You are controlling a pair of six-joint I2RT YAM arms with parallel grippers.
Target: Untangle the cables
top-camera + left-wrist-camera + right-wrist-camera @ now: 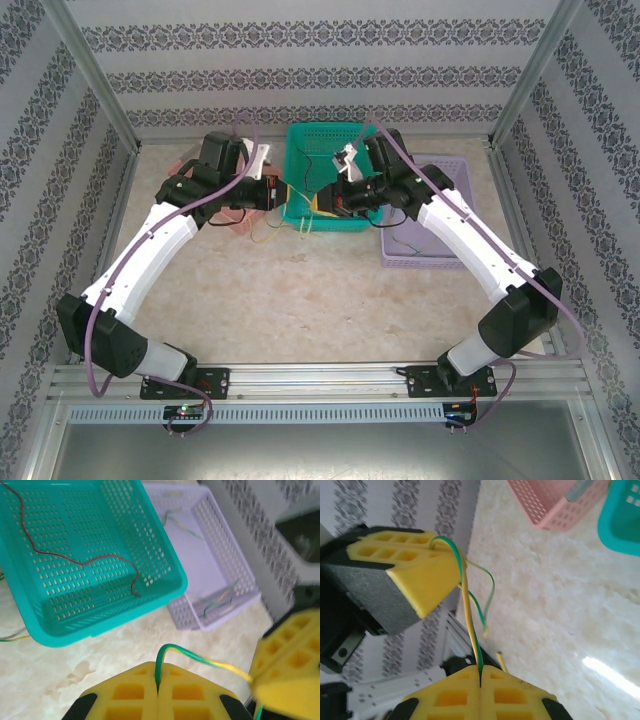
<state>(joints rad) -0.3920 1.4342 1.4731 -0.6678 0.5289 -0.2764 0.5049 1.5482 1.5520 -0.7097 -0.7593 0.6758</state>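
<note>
The thin green-and-yellow wire (192, 654) is stretched in the air between the left hand (158, 674) and the right hand (480, 674). Each hand pinches it with its yellow fingers pressed together. The near rim of the teal perforated plastic basket (115, 624) is just beside them. The beige stone-patterned surface (320, 300) toward the arm bases lies open.

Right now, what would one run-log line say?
left jaws: shut on green-yellow wire | right jaws: shut on same wire | red wire: in green basket

Left arm (155, 245) and right arm (480, 250) stretched forward, angled inward, left fingers (130, 692) clamped together, right fingers (455, 697) likewise
</note>
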